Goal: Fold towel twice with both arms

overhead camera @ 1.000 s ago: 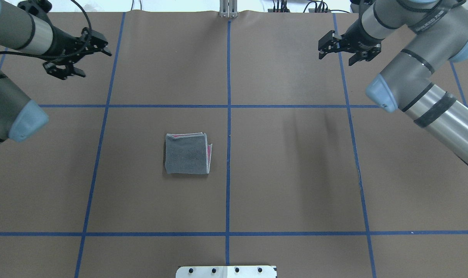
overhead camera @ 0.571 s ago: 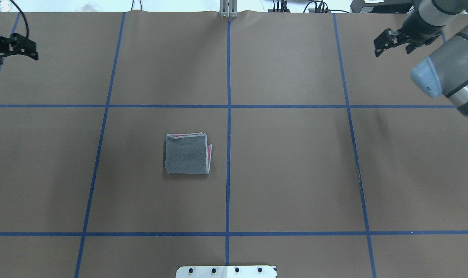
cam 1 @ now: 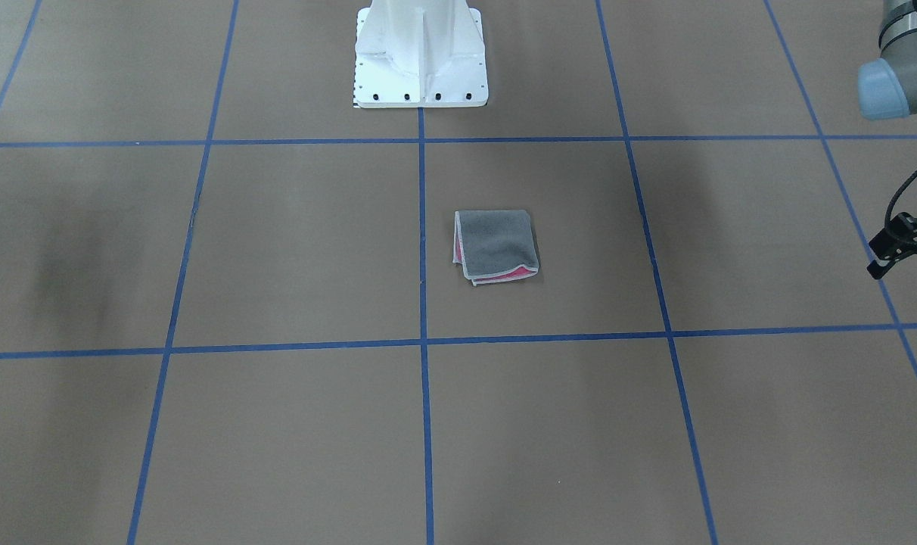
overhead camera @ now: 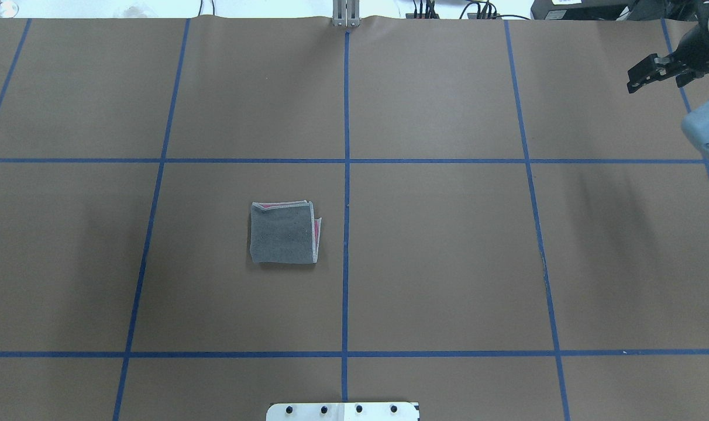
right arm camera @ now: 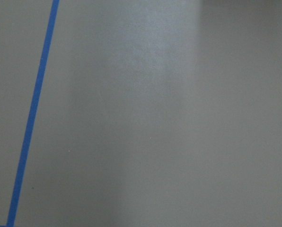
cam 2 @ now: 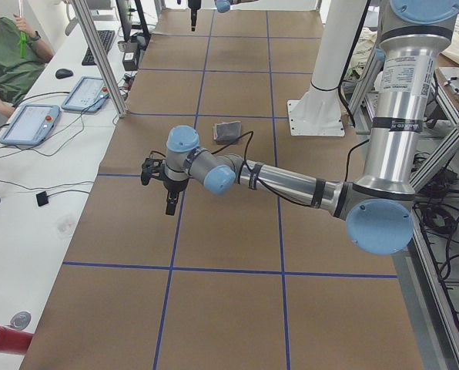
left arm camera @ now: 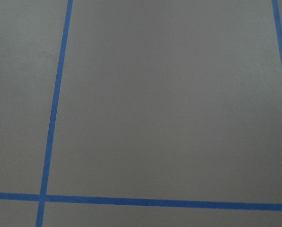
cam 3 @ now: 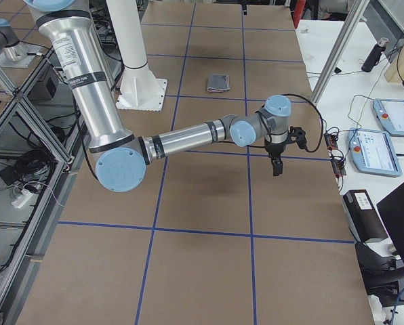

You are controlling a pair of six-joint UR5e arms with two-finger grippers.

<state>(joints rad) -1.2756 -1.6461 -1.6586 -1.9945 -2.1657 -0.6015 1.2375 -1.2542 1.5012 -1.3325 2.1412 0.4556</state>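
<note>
You've got the towel lying flat on the table, folded to a small square w/ the grey face up. It sits just to the robot's left of the centre tape line, close to it but not touching. Pink peeks out along its far edge and along the edge toward the centre. How many layers sit under the grey top you can't count from any cam.

Nothing touches it — both grippers are well apart from it, out toward opposite ends of the table.

The right gripper hangs over the far right corner in the overhead cam, jaws spread w/ nothing between them. Its wrist runs off the frame edge. In the front cam you get only a black sliver of it at the left border.

The left gripper is half cut off at the front cam's right border. The two fingertips you can see stand apart and hold nothing. Overhead gives you just a black scrap of it at the left edge.

Both wrist cams show only brown table and blue tape — no fingers or towel in frame. In the side cams the towel is small and far off, near the white base, and its folds are too small to read there.
</note>
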